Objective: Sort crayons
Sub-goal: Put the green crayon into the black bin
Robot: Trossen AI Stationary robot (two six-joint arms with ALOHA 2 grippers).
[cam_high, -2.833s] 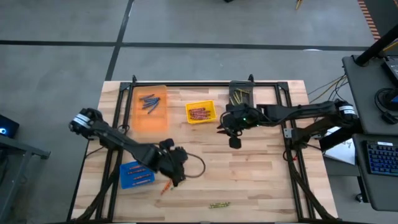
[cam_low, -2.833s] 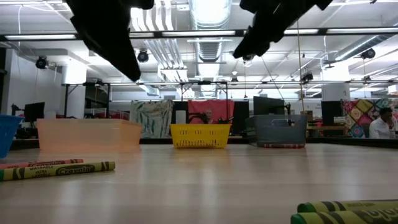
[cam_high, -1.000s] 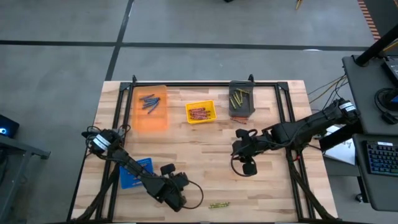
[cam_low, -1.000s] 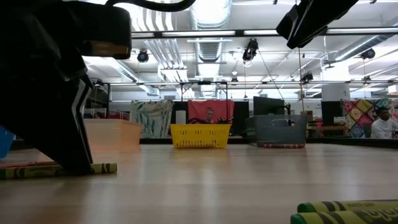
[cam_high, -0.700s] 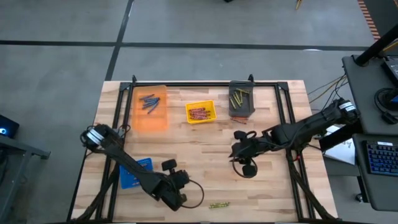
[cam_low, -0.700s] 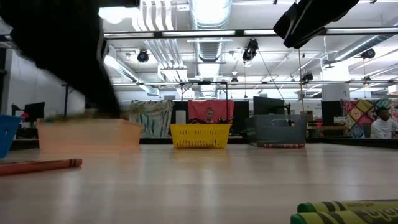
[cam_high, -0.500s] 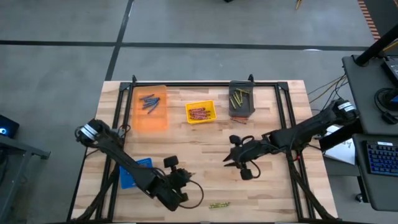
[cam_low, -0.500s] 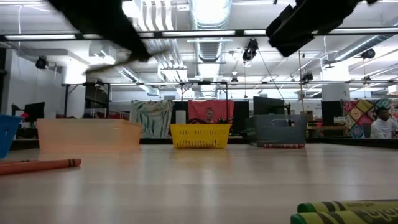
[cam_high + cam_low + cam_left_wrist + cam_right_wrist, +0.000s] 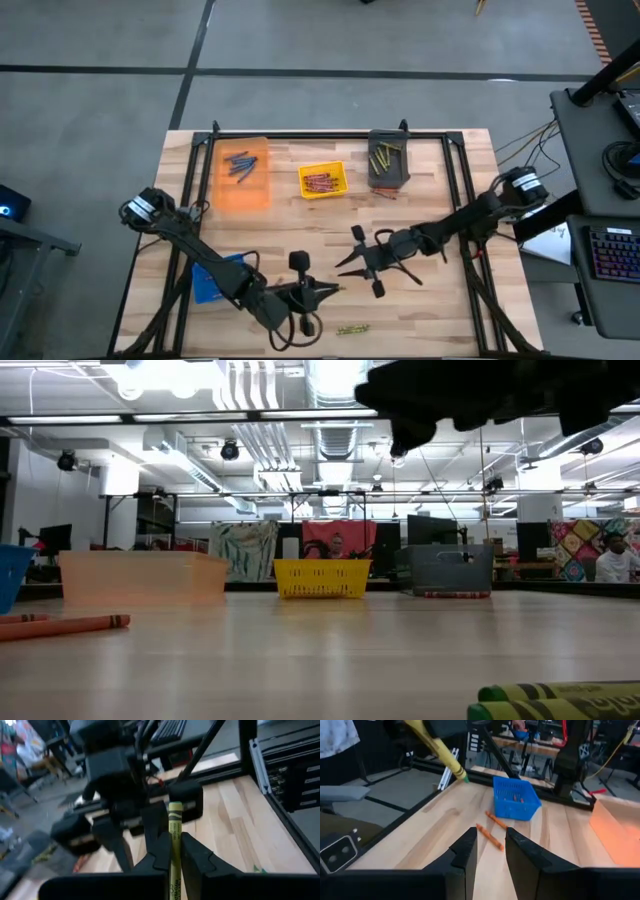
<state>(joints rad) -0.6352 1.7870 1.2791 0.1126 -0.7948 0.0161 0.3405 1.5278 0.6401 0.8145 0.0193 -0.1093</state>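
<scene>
Near the blue bin (image 9: 215, 277), toward mid-tabletop: left gripper (image 9: 170, 851) clenched on an olive-yellow crayon (image 9: 174, 840), long axis pointing at the right gripper (image 9: 352, 259). Right jaws parted, empty, facing it, likely a handover.

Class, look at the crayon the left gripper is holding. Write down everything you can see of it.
The crayon is a thin olive-yellow stick in a paper wrapper with dark printing and a dark band near its flat end. The left gripper is shut on it, a finger pressing each side, and only a short end sticks out past the fingertips. It is held in the air above the wooden table, touching nothing else. The right wrist view shows it too.
</scene>
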